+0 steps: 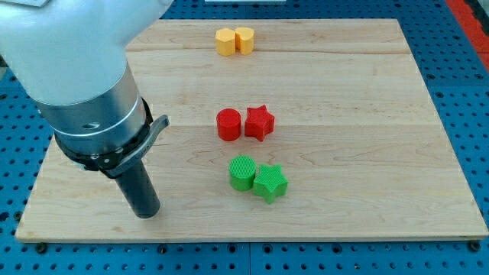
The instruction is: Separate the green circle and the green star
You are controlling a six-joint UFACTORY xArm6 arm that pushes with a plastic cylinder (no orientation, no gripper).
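Now you see the green circle (242, 172) and the green star (270, 182) side by side on the wooden board (367, 114), low and near the middle of the view. They touch each other: the circle is on the view's left, the star on the view's right and a little lower. My tip (147, 215) stands on the board well apart from them, toward the view's left and slightly lower than both. It touches no block and holds nothing; it is only a plain dark rod under the large grey and white arm body (84, 92).

Above the green pair, you find a red circle (228, 124) and a red star (259, 122), also touching each other. At the view's top, near the board's edge, two yellow blocks (234, 40) sit pressed together; the left one looks like a hexagon, and the shape of the right one you cannot tell clearly. Around the board lies a blue surface with holes (458, 46).
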